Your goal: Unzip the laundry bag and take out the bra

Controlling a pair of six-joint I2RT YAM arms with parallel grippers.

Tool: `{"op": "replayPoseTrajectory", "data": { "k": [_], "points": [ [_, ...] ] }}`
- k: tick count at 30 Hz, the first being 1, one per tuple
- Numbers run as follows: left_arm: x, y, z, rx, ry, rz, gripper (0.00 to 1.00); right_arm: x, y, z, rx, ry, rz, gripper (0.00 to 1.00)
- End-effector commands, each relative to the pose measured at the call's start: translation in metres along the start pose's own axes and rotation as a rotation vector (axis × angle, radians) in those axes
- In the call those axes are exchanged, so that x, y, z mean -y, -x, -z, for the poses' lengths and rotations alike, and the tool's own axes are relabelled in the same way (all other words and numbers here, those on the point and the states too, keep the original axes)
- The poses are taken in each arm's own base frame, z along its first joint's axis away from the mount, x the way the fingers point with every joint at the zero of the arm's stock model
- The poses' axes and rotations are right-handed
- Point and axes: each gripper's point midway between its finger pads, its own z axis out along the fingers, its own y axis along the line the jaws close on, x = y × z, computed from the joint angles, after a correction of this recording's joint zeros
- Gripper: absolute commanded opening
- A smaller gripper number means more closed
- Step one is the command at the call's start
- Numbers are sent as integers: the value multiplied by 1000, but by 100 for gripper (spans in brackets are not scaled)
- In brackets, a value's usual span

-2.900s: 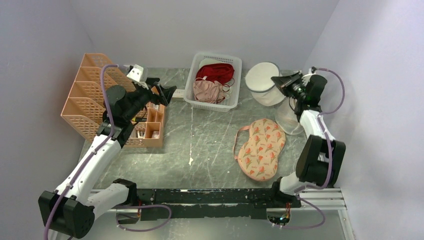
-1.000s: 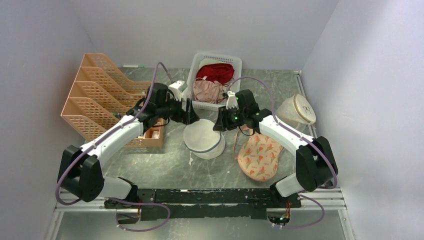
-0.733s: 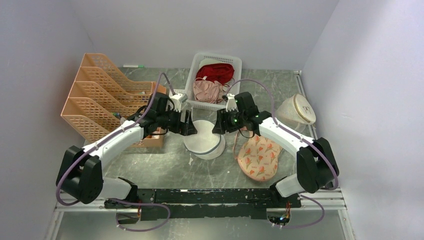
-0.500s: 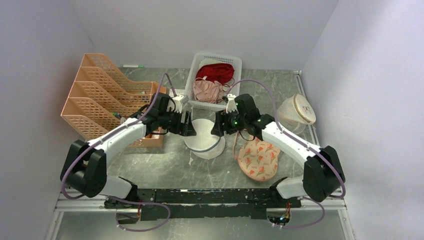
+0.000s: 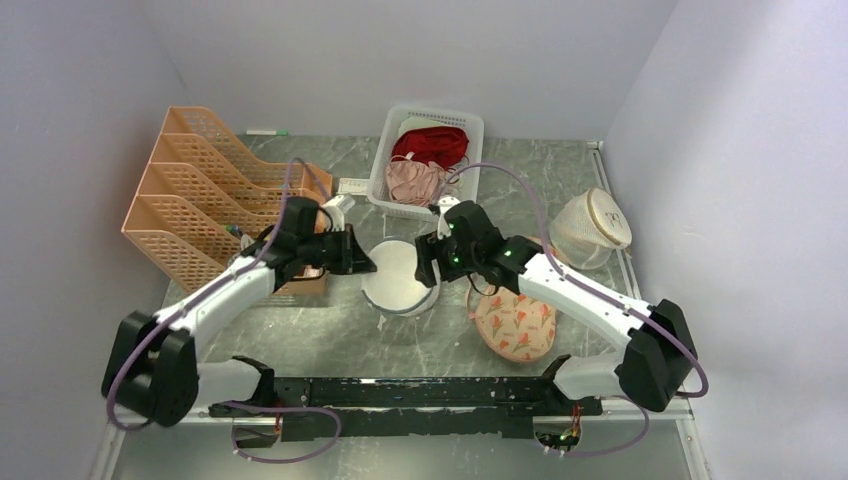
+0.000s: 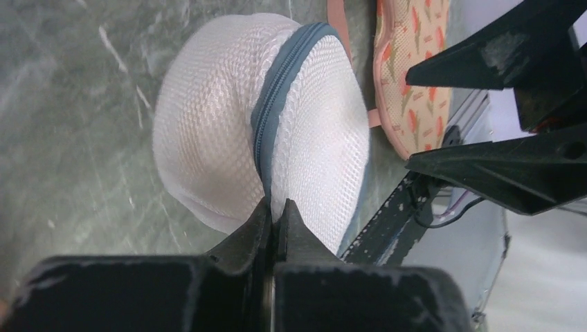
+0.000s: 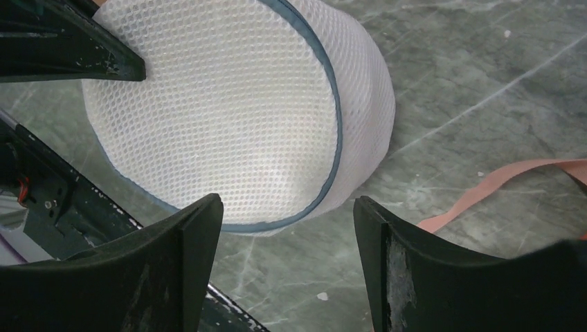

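The laundry bag (image 5: pixel 398 278), a white mesh drum with a blue-grey zipper (image 6: pixel 277 90) round its rim, lies tilted on the table's middle. My left gripper (image 5: pixel 366 267) is at its left side. In the left wrist view that gripper (image 6: pixel 275 207) is shut, pinching the bag (image 6: pixel 214 131) right at the zipper seam. My right gripper (image 5: pixel 426 272) is at the bag's right side. In the right wrist view it (image 7: pixel 287 207) stands open just off the bag (image 7: pixel 228 104), touching nothing. The bra is hidden.
A floral peach pouch (image 5: pixel 515 320) lies right of the bag, its strap (image 7: pixel 498 187) near my right fingers. A white basket (image 5: pixel 476 150) holding dark red and pink garments stands behind. A translucent round bag (image 5: pixel 590 225) is far right. An orange file rack (image 5: pixel 190 180) is on the left.
My left gripper has shut on the bag's zipper seam after moving down and nearer. The bag has tilted and shifted left and nearer. My right gripper has opened wider and followed.
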Motion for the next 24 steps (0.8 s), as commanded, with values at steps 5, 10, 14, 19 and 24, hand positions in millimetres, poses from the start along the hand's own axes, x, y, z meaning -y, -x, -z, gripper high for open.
{"op": "replayPoseTrajectory", "data": {
  "k": [5,10,14,19,24],
  "points": [
    [13,18,53,414,-20,368,7,-61,21,10,105,14,23,70],
    [5,16,72,589,-51,551,7,-123,20,13,168,185,57,69],
    [4,17,76,602,-41,604,7,-158,0,11,198,308,36,65],
    [4,19,78,598,-26,612,7,-169,-22,-1,199,381,9,54],
    [4,13,76,585,-46,636,7,-154,-34,-24,219,279,0,52]
  ]
}}
